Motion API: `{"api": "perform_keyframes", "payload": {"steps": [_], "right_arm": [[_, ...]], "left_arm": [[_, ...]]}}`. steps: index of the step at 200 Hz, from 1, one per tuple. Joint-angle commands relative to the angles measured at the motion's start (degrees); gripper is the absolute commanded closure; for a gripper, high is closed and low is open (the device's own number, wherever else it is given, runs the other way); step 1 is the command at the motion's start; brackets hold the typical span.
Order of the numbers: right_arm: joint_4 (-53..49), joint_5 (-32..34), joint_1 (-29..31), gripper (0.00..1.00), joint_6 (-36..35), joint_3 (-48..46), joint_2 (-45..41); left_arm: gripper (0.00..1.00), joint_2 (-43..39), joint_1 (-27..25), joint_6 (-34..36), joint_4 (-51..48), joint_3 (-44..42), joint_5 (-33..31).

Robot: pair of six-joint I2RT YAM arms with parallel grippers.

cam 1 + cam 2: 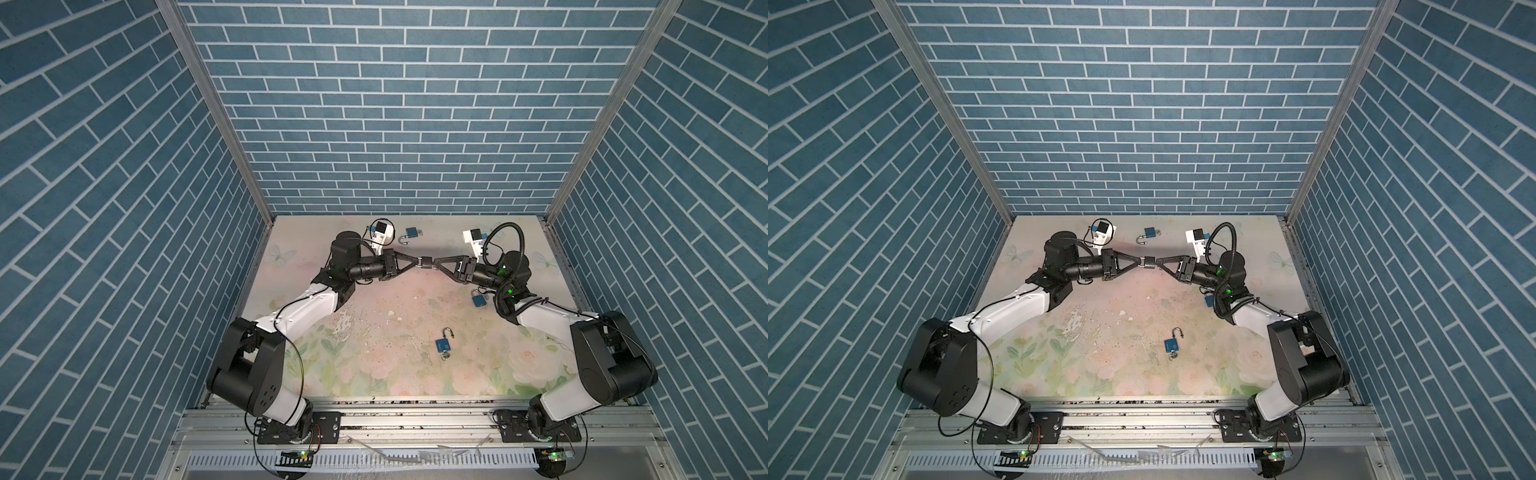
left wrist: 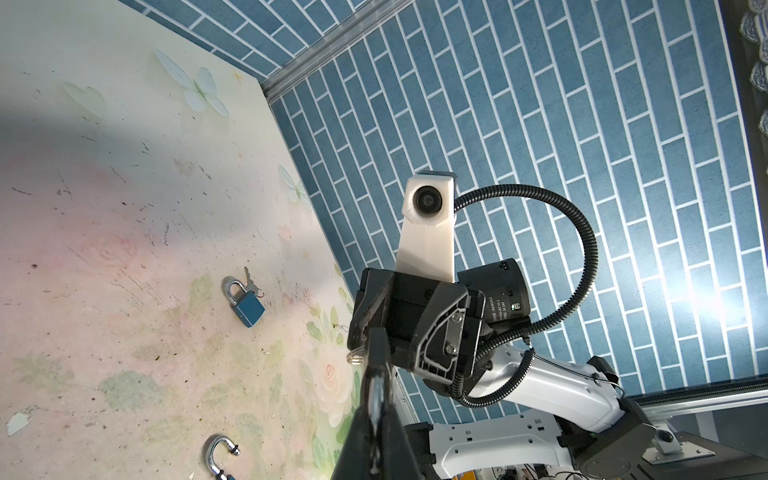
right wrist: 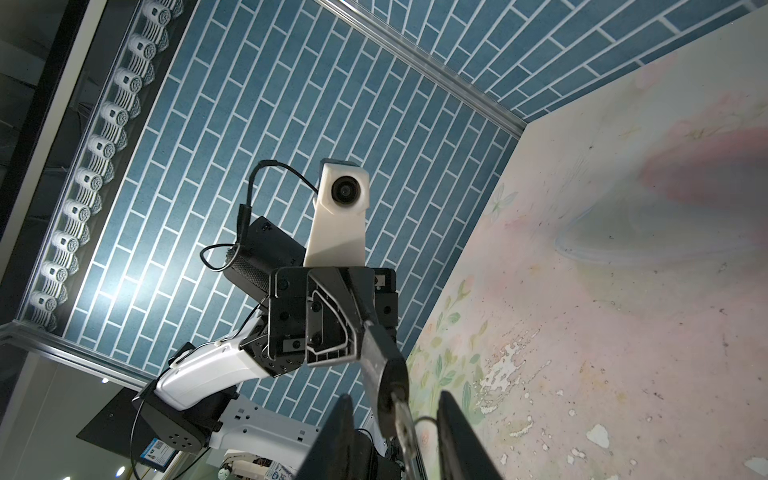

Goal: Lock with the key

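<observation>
The left arm (image 1: 307, 305) and right arm (image 1: 540, 316) are wearing white shells and fat black joints. The left claw (image 1: 419, 262) and right claw (image 1: 435, 262) are looking black and pointy. A bumpy black hose (image 2: 592, 257) is looping off the right arm.

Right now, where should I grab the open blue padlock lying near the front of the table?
Pinch the open padlock by its blue body, across the two side edges, coming straight down from above. It lies flat; its shackle pokes toward the back wall and its key toward the front, so those ends would likely be fiddly.
</observation>
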Motion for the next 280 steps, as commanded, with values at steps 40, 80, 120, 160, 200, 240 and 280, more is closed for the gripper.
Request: {"api": "perform_keyframes", "payload": {"steps": [40, 80, 120, 160, 200, 240, 280], "right_arm": [[2.9, -1.4, 0.4, 0.75, 1.1, -0.9, 0.9], [3.3, -1.5, 0.4, 0.83, 1.1, -1.1, 0.8], [3.5, -1.6, 0.5, 0.91, 1.3, -1.3, 0.9], [3.4, -1.4, 0.5, 0.98, 1.0, -1.7, 0.6], [3.2, 0.2, 0.4, 1.00, 0.5, -2.3, 0.7], [-4.6, 3.3, 0.3, 1.00, -4.6, -3.0, -1.7], [-10.2, 5.3, 0.1, 1.00, -8.3, -4.1, -4.3]], "left_arm": [[1.00, 0.3, 0.3, 0.1, 2.6, -0.4, 0.2], [1.00, 0.5, 0.2, 0.1, 2.7, -0.4, 0.2], [1.00, 0.9, 0.3, 0.0, 2.9, -0.4, 0.3], [1.00, 1.4, 0.3, 0.4, 2.1, 0.3, 0.9], [1.00, 2.1, 1.0, 2.5, -0.8, 1.6, 2.6], [1.00, 3.1, 1.8, 6.3, -6.3, 3.6, 4.5], [1.00, 4.4, 2.2, 7.3, -7.2, 4.8, 5.4]]}}
